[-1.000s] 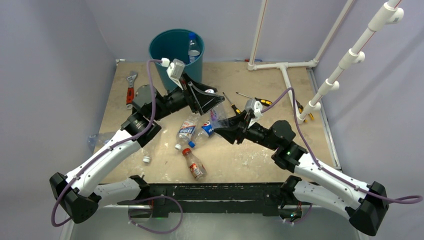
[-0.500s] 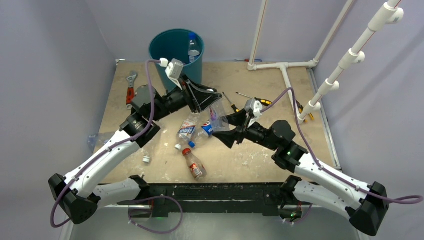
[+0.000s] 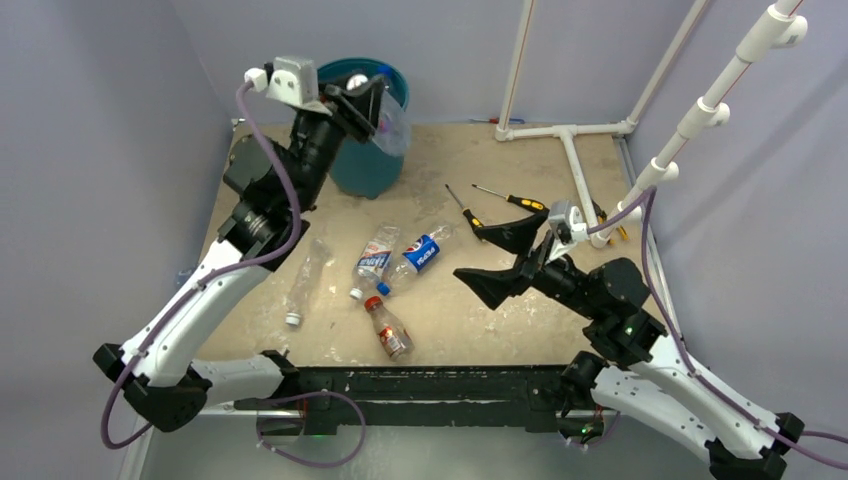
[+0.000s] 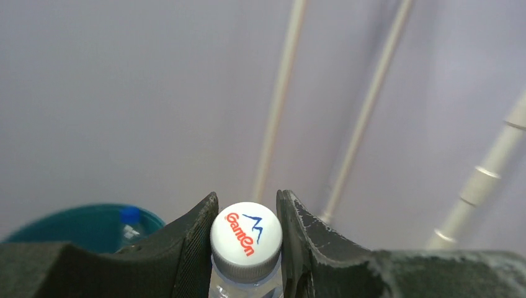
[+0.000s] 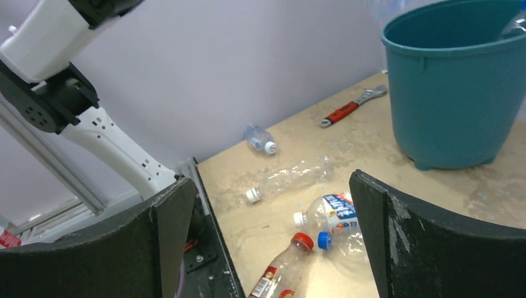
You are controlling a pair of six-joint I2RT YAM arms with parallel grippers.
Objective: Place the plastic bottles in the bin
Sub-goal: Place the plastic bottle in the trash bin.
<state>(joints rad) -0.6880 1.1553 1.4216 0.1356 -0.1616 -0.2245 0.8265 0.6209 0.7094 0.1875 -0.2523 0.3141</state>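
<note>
Bin [image 3: 366,172] holds one blue-capped bottle [image 4: 129,218]. Over its rim, left jaws clenched on a clear white-capped bottle [image 4: 246,239]. Right jaws spread, empty, above the desk [image 3: 480,165], where five crushed bottles [image 3: 378,255] lie.

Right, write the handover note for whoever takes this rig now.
Left gripper shut on a white-capped bottle, above the bin rim. Right gripper open, empty, over the table.
Done: one blue-capped bottle shows inside the bin.
Left: drop the held one, then five on the table: clear bottle, white-labelled bottle, Pepsi bottle, red-capped bottle, bottle at the left edge.
</note>
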